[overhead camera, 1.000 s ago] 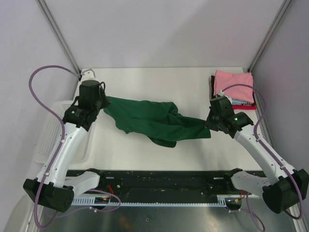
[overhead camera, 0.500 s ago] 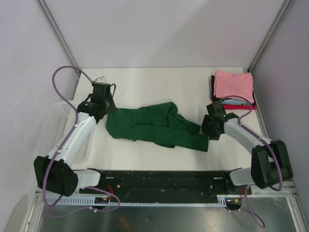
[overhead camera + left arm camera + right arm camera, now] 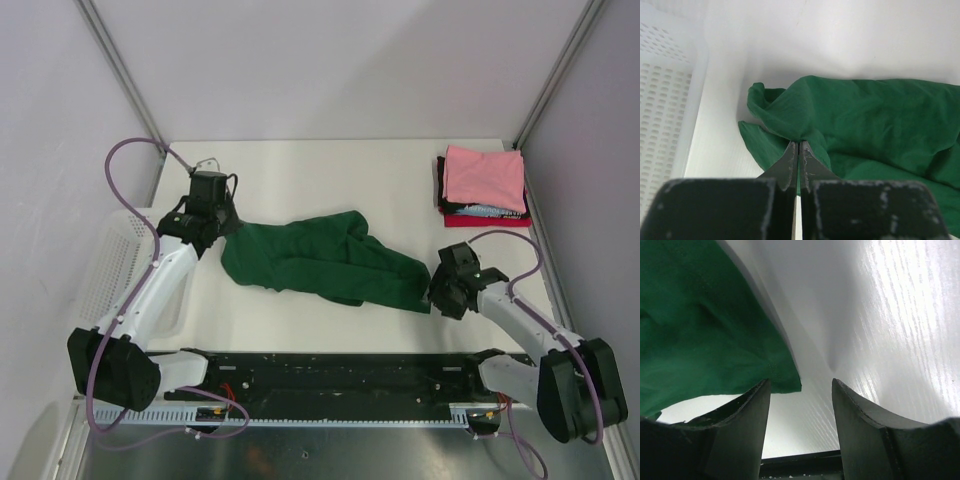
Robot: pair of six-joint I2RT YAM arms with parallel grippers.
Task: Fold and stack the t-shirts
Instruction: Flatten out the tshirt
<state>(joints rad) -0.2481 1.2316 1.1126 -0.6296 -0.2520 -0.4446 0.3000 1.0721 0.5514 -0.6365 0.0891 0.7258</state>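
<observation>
While the green t-shirt (image 3: 320, 262) is lying bunched across the middle of the table (image 3: 320, 170), the spreading step is judged to be in hand. Its left edge is being pinched by the fully closed left gripper (image 3: 799, 146). The right gripper (image 3: 801, 382) is closing but still empty, just beside the shirt's right corner. A fresh grasp there is probably being called for, so the cloth can be drawn flat. The folded stack (image 3: 484, 182) is sitting at the far right.

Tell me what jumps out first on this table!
A crumpled dark green t-shirt sprawls across the middle of the table. At the far right corner sits a neat folded stack with a pink t-shirt on top. A white mesh basket sits by the left edge.
</observation>
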